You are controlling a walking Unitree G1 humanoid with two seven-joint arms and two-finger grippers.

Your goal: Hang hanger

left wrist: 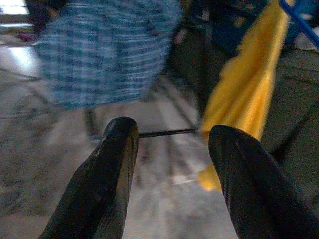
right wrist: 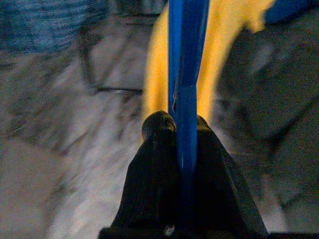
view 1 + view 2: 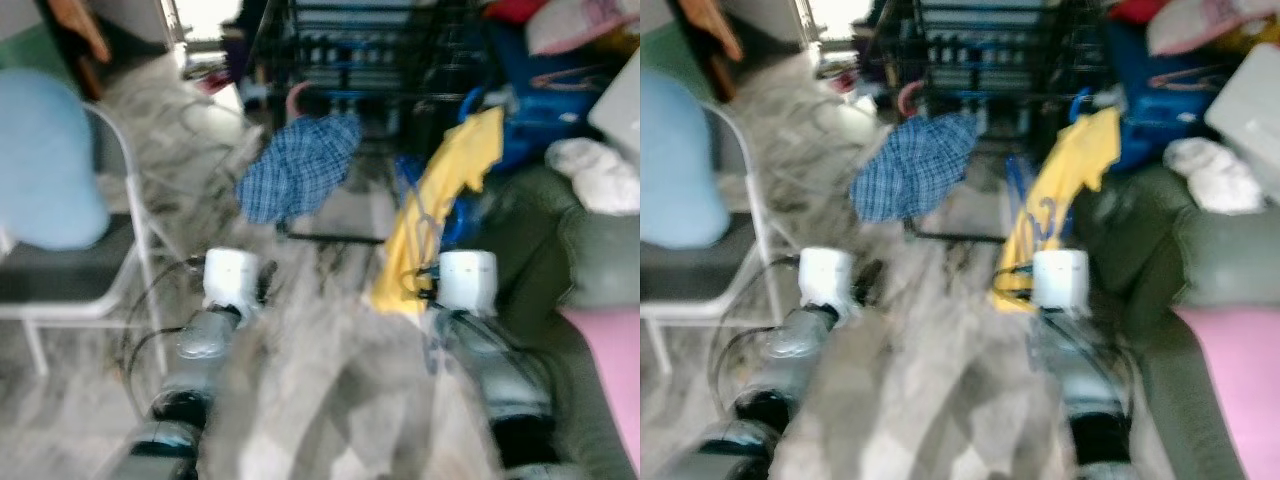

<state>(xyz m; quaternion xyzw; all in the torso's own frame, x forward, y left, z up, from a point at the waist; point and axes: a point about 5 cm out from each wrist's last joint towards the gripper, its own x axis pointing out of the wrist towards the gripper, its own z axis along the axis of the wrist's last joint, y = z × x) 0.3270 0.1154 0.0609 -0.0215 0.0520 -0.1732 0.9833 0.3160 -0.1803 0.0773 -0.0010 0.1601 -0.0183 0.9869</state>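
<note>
Marble floor; right hand [image 2: 182, 149] clamping blue hanger [image 2: 185, 59]

head pair: both eyes sit up high looking forward and down over the two silver arms, pretty blurry; the yellow shirt [image 3: 445, 195] hangs right of middle, so I'm using that as the landmark
shared by the eyes: same scene with a small sideways shift, plaid shirt [image 3: 300, 165] left of the yellow shirt, dark rack [image 3: 990, 50] behind both, white chair [image 3: 120, 200] close by on the left
left wrist cam: low, looks out between its spread jaws across the floor [image 1: 164, 199], well back from the yellow shirt
right wrist cam: jammed up close on the blue hanger [image 2: 185, 74], yellow shirt just behind it
wrist overlap: both catch the yellow shirt, the plaid shirt and the floor
</note>
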